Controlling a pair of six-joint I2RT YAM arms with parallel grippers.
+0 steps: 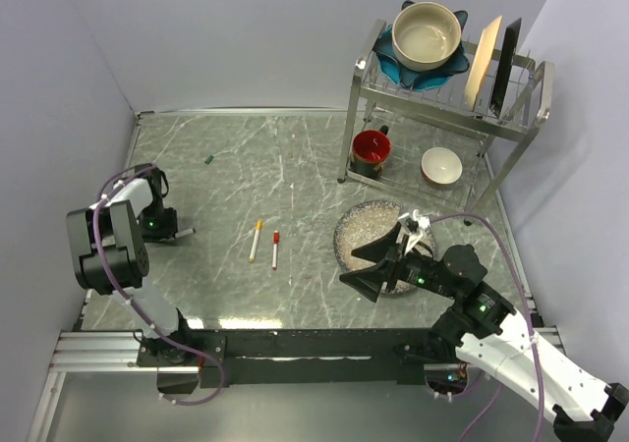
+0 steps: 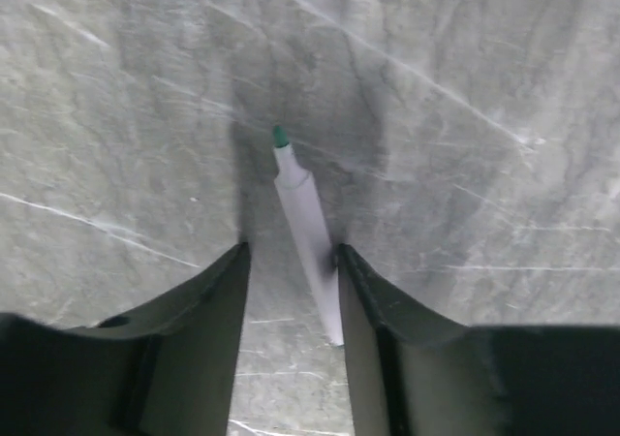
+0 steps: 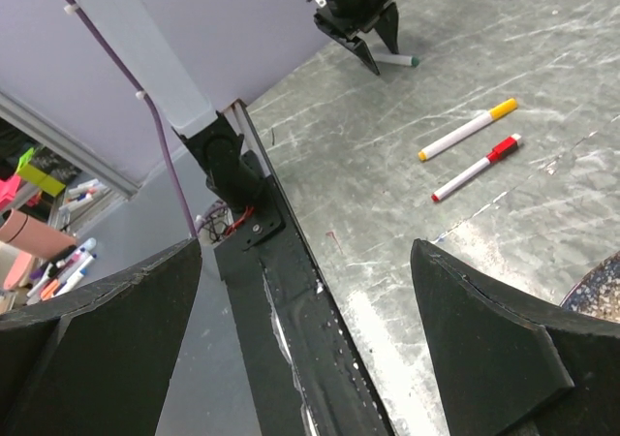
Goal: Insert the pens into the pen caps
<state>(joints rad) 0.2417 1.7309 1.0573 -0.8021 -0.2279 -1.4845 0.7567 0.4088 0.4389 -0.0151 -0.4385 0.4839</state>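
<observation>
Marble tabletop (image 1: 295, 167), left edge: left gripper (image 2: 291, 249) straddles the green-tipped pen (image 2: 295, 189), jaws part-open, likely to lift it for capping. Right gripper (image 1: 349, 268) hangs wide open, empty.

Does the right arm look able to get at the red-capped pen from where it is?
Probably yes: the right gripper hangs open beside the speckled plate, and only bare table lies between it and the red-capped pen.

Overhead looks down on whole table (image 1: 226, 167); left wrist close above it; right wrist low, sharing two pens (image 3: 468, 136).
</observation>
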